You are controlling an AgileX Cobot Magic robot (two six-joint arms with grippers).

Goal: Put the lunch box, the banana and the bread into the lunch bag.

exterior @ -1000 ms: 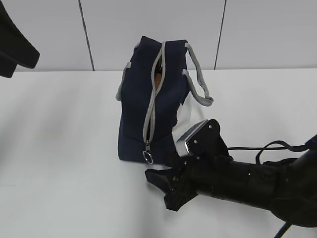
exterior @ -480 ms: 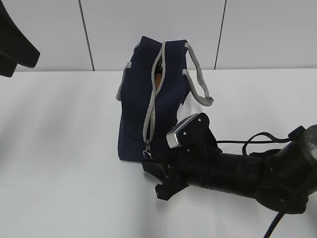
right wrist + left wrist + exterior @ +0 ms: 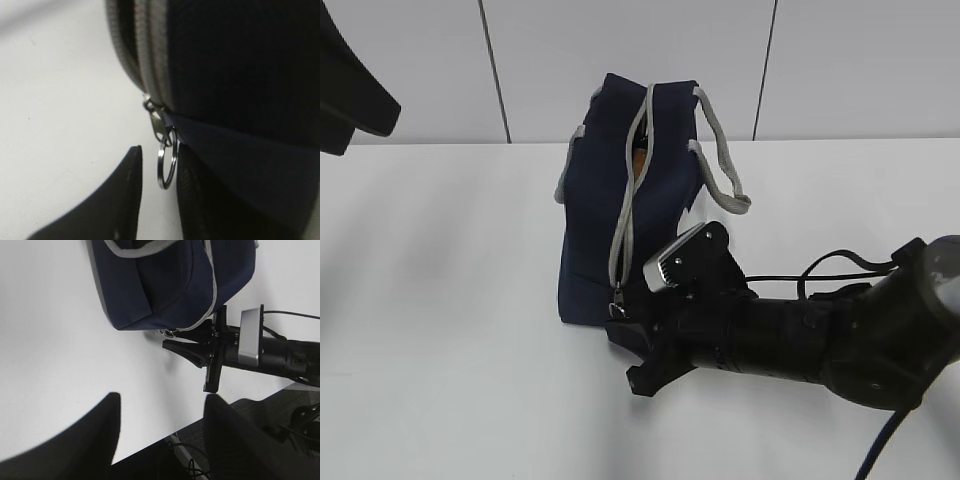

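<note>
white table, grey wall panels behind | navy lunch bag mid-table, zipper partly undone | my right gripper fingers straddling zipper pull ring, narrow gap, grip unclear | left gripper spread, raised, well apart from bag

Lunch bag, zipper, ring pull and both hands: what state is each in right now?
lunch bag: standing on the table, something orange visible inside.
zipper: open along the top.
ring pull: hanging between the right hand's fingers.
right hand: narrowed around the ring.
left hand: raised, open, empty.
</note>
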